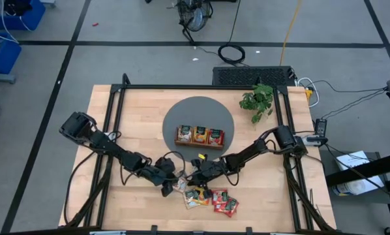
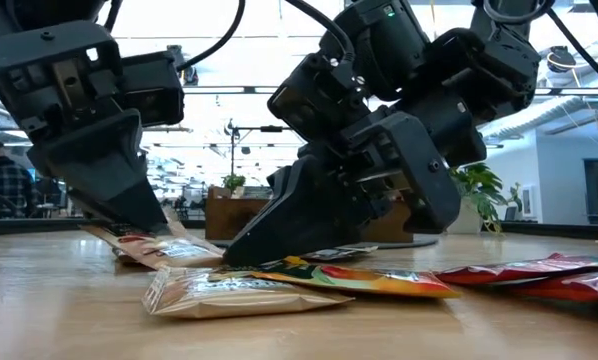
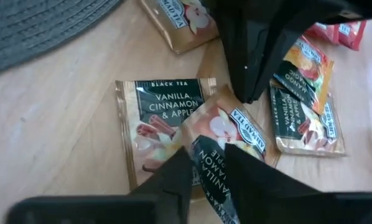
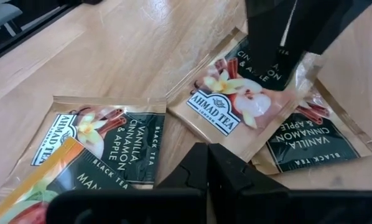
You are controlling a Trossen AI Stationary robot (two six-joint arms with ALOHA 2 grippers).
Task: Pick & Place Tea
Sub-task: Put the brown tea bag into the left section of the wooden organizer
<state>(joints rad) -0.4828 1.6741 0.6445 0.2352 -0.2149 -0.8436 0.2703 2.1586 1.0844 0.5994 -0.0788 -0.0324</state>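
Note:
Several tea sachets lie on the wooden table near its front edge: brown-and-dark vanilla ones (image 3: 155, 118), an orange one (image 1: 196, 196) and red ones (image 1: 225, 202). My left gripper (image 3: 209, 171) is closing on one vanilla sachet (image 4: 236, 106) that lies slantwise over another. My right gripper (image 4: 208, 155) is shut, its tip low at that sachet's opposite edge. On a grey round mat (image 1: 198, 108) farther back stands the wooden tray (image 1: 199, 144), a sachet in each compartment. My left gripper has the vanilla sachet's dark printed end (image 3: 211, 155) between its two fingers, slanting down from the table's left. The sachet's light end (image 3: 236, 127) rests on the sachet beneath. Whether my right gripper's shut tip (image 3: 248, 93) touches that sachet or only the wood, I cannot tell.
A green leafy plant (image 1: 258, 101) stands at the far right of the table. Black frame rails run along the table's left and right sides. Bare wood lies to the left and right of the sachets.

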